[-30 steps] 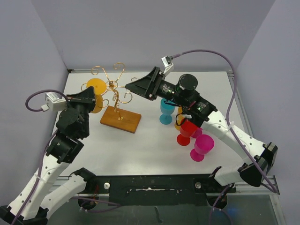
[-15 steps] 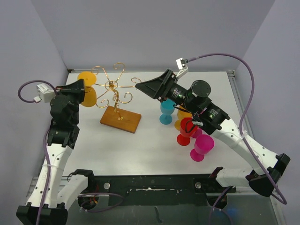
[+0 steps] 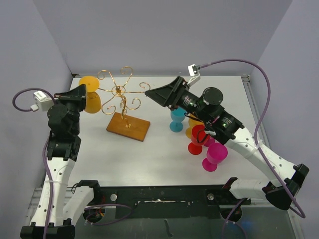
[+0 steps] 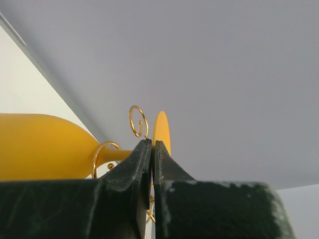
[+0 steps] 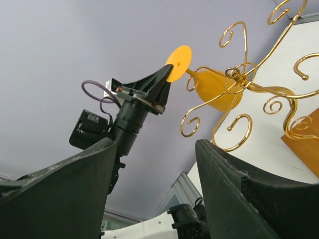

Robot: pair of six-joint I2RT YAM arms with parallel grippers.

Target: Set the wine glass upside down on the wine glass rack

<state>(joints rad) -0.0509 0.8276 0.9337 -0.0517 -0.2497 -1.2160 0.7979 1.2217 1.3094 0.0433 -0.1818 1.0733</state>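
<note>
The rack (image 3: 122, 97) stands on the table (image 3: 159, 149), left of centre. The glass (image 3: 91, 99) is at the rack's left side among the curled arms, tilted, with its foot up and to the left. The left gripper (image 3: 84, 88) is just beside that foot, on its left. The right gripper (image 3: 148, 92) hangs just right of the rack. Further right, other glasses (image 3: 215, 153) stand together under the right arm, well apart from the rack.

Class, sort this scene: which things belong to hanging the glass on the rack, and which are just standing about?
In the job:
orange wine glass
wine glass rack
left gripper, shut at the glass's foot
right gripper, open

Standing about:
blue glass
red glass
magenta glass
half-hidden orange glass
</note>
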